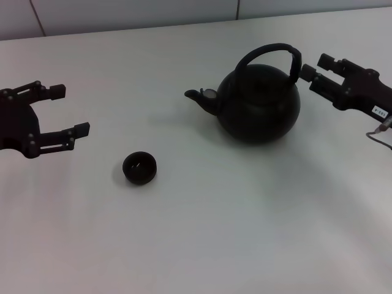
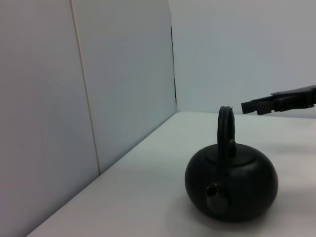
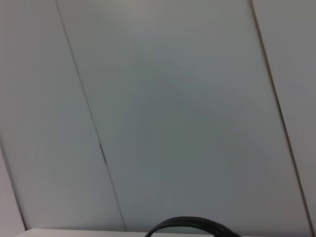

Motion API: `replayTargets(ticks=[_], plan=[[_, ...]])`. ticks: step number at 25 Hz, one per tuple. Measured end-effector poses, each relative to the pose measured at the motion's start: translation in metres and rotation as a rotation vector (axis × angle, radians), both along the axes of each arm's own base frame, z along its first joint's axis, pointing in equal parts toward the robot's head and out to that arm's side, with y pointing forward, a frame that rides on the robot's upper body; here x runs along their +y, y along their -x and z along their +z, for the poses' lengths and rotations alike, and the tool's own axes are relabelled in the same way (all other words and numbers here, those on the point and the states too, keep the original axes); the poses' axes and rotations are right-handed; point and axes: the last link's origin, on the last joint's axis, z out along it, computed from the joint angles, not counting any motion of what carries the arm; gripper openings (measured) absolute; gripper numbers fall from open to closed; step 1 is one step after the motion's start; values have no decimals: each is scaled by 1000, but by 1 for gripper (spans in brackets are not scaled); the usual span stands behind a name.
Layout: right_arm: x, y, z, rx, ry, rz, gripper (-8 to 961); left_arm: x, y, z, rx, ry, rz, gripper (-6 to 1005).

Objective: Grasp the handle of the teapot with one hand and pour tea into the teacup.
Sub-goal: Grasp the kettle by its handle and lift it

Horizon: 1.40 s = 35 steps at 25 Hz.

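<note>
Left hand spread wide, right hand part open.

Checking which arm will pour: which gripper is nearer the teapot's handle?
The right gripper, part open beside the handle; the left gripper sits far off, beyond the teacup.

Matte-black teapot point(image 1: 260, 104) and handle point(image 1: 269, 54), seemingly brown-black teacup point(image 1: 139, 168), plain white table point(image 1: 214, 233).
</note>
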Motion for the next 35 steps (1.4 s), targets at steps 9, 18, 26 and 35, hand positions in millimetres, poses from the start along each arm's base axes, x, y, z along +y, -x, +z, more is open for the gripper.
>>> replayTargets(ticks=[9, 18, 26, 35], plan=[[6, -6, -11, -9, -14, -63, 593, 0, 3, 4, 20, -3, 0, 847], [11, -9, -14, 0, -40, -105, 593, -9, 14, 6, 91, 36, 8, 847], [19, -7, -13, -1, -52, -121, 594, -23, 22, 13, 129, 85, 33, 847], [25, -2, -20, -24, -25, -105, 593, -34, 24, 8, 147, 131, 49, 846]])
